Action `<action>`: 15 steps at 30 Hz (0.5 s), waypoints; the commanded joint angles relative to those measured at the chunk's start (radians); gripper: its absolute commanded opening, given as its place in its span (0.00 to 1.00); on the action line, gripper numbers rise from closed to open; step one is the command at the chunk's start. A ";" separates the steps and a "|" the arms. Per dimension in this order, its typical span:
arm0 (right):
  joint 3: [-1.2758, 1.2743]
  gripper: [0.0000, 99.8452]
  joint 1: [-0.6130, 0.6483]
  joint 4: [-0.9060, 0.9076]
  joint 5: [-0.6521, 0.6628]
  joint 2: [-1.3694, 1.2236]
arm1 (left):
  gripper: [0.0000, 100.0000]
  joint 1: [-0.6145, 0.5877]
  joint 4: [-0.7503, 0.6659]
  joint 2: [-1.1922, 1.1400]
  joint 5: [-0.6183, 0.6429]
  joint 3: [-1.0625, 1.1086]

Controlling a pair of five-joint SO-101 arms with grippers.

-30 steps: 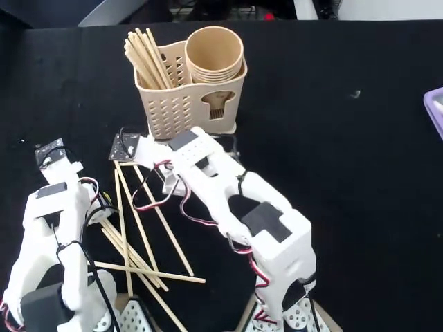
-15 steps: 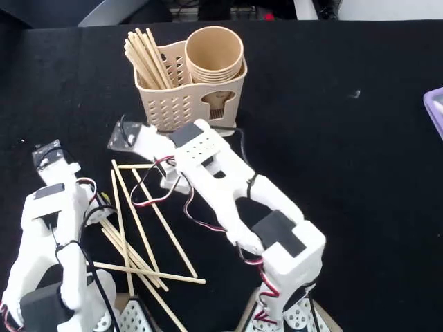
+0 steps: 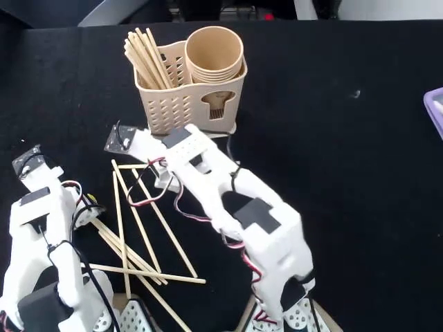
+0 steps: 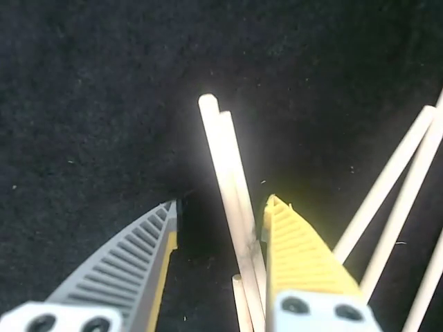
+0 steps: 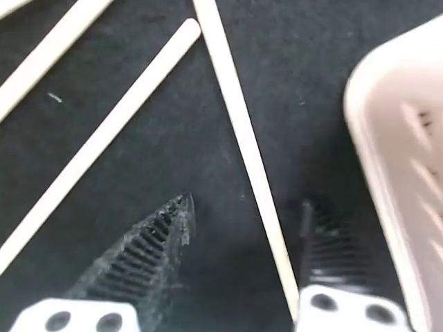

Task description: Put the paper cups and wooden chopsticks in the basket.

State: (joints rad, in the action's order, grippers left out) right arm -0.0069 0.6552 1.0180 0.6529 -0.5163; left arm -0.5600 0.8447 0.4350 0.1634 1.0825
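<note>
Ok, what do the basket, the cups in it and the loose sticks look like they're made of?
Basket: cream moulded plastic, going by its even slotted walls, matte. Stacked cups: tan paper, probably, with thin rolled rims. Loose chopsticks: pale bare wood or bamboo, unvarnished-looking; which one I cannot tell.

We see a black cloth-covered table [image 3: 360, 207]; a purple object [image 3: 435, 109] sits at its right edge, a white surface [image 3: 391, 8] beyond its far edge.

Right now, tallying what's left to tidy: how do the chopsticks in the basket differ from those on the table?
The basket chopsticks stand leaning; the table chopsticks lie flat. The basket chopsticks are bundled together; the table chopsticks are scattered and crossing. Both are pale wooden sticks.
</note>
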 commanded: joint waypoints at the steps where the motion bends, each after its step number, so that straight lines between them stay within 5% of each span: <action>1: 0.093 0.10 0.015 0.063 0.012 -0.021 | 0.20 -0.028 -0.009 0.011 -0.005 -0.038; 3: 0.116 0.00 0.015 0.104 0.005 -0.019 | 0.20 -0.031 -0.009 0.011 -0.003 -0.039; 15: -0.087 0.01 0.089 0.123 -0.224 0.251 | 0.20 -0.033 -0.009 0.017 -0.003 -0.039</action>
State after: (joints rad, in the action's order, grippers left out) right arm -0.0315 0.7027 1.1868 0.5209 -0.3798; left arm -0.5662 0.8447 0.4350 0.1634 1.0810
